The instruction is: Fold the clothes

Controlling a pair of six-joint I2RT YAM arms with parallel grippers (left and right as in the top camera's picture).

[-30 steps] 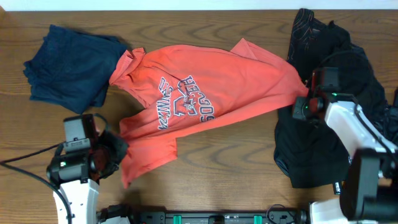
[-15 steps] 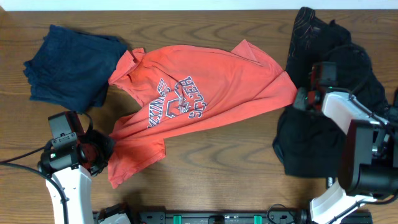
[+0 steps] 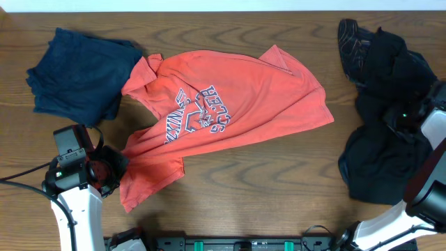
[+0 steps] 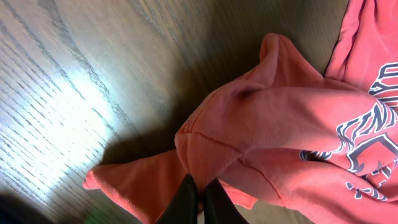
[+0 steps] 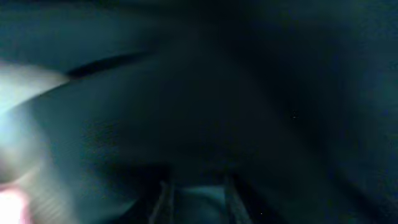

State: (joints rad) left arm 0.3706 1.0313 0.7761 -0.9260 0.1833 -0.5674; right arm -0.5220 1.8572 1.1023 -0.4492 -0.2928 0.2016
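The coral-red T-shirt (image 3: 237, 104) lies spread across the middle of the table, lettering up. My left gripper (image 3: 117, 167) is at its lower left corner. In the left wrist view the left gripper (image 4: 200, 188) is shut on a bunched fold of the coral shirt (image 4: 280, 124), well above the wood. The navy garment (image 3: 80, 73) lies crumpled at the far left. The black garments (image 3: 383, 160) are heaped at the right. My right gripper (image 3: 401, 116) is over them. In the dark right wrist view its fingers (image 5: 198, 190) stand apart against black fabric (image 5: 249, 93).
Bare wooden tabletop (image 3: 258, 181) runs in front of the coral shirt, between the two arms. The table's far edge meets a pale wall at the top of the overhead view. The left arm's white base (image 3: 77, 216) stands at the front left.
My right gripper has left the coral shirt's hem and moved right over the black heap, which shifted right. My left gripper pulled the shirt's corner left, then held still.
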